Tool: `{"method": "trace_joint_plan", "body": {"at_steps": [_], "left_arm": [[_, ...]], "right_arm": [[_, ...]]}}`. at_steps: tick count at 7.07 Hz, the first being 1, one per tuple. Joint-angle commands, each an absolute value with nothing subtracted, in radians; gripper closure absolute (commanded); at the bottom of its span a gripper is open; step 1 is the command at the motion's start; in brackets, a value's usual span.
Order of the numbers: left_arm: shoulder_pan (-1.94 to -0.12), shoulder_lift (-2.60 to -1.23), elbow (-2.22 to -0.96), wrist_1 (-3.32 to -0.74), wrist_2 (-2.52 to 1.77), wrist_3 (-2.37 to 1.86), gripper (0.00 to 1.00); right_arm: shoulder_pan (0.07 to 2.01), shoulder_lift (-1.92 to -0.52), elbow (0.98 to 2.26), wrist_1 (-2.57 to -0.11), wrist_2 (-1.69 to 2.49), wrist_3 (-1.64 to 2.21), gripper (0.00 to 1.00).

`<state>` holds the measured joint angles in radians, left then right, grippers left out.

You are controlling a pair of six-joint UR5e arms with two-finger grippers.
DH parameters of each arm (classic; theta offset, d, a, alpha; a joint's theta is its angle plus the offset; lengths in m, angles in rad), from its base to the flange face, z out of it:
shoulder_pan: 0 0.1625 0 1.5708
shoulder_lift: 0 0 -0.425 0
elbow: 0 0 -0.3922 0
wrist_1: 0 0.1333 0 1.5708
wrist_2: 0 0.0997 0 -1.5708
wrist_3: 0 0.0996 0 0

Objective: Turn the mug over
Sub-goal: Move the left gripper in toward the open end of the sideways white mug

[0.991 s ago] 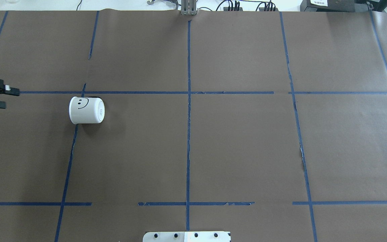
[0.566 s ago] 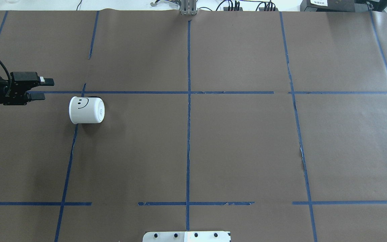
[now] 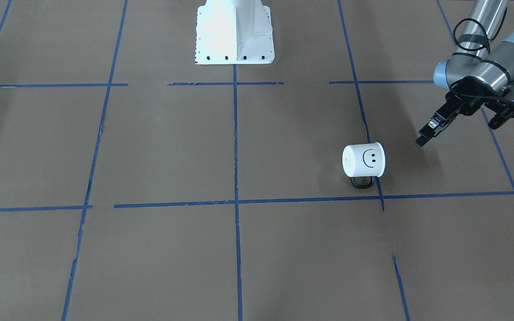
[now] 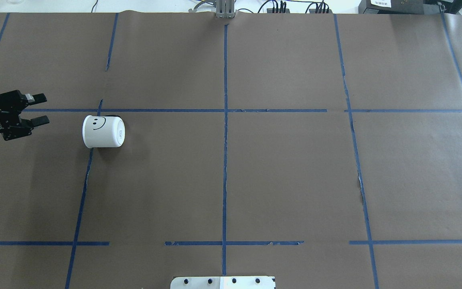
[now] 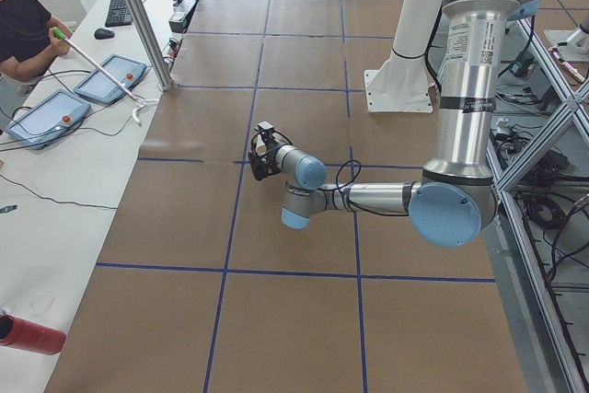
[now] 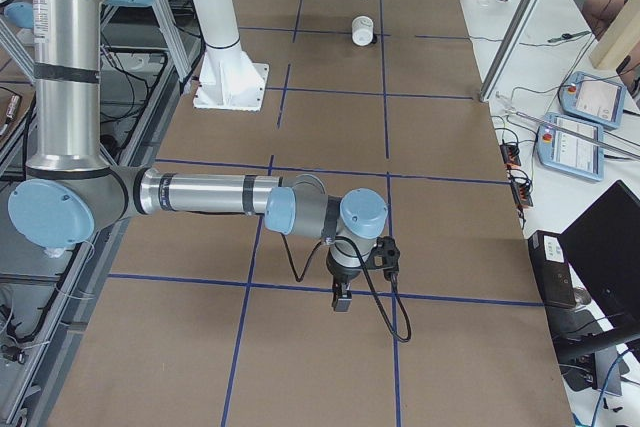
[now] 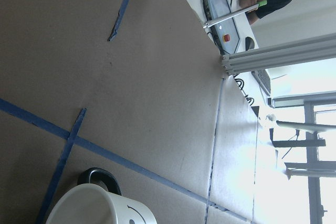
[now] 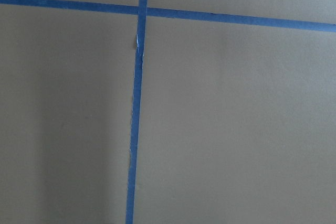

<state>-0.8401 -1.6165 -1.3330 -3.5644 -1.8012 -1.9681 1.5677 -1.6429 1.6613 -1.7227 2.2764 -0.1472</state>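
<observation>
The white mug (image 4: 103, 131) lies on its side on the brown paper, smiley face up. Its flat base points to the table's middle and its mouth points toward my left gripper. Its black handle (image 3: 363, 183) sticks out on the far side from the robot. The mug also shows in the front view (image 3: 364, 159), the right side view (image 6: 362, 29) and at the bottom of the left wrist view (image 7: 100, 203). My left gripper (image 4: 40, 108) is open and empty, a short way to the left of the mug. My right gripper (image 6: 340, 299) hangs over bare paper far from the mug; it is empty, but I cannot tell whether it is open or closed.
Blue tape lines (image 4: 225, 160) divide the paper-covered table into squares. The robot's white base (image 3: 234, 31) stands at the near middle edge. An operator (image 5: 23, 29) and teach pendants (image 5: 110, 80) are at the far side bench. A red bottle (image 5: 28, 333) stands there.
My left gripper came in from the left edge toward the mug, then drew back a little and turned. The mug has not moved.
</observation>
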Motion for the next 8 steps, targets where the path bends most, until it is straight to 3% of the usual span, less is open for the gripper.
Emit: {"method": "trace_joint_plan", "body": {"at_steps": [1,5,8], "left_arm": [[-0.703,-1.663,-1.218,-3.715,-1.735,-1.945,0.02],[-0.693,-1.663,-1.192,-3.712,-1.741,-1.786,0.04],[-0.730,-1.749,-1.118,-3.711,-1.738,-1.779,0.04]], "right_arm": [[1.568,-1.643,1.661,-1.723,2.276,-0.147,0.00],[1.568,-1.643,1.661,-1.723,2.276,-0.147,0.00],[1.568,-1.643,1.661,-1.723,2.276,-0.147,0.00]]}}
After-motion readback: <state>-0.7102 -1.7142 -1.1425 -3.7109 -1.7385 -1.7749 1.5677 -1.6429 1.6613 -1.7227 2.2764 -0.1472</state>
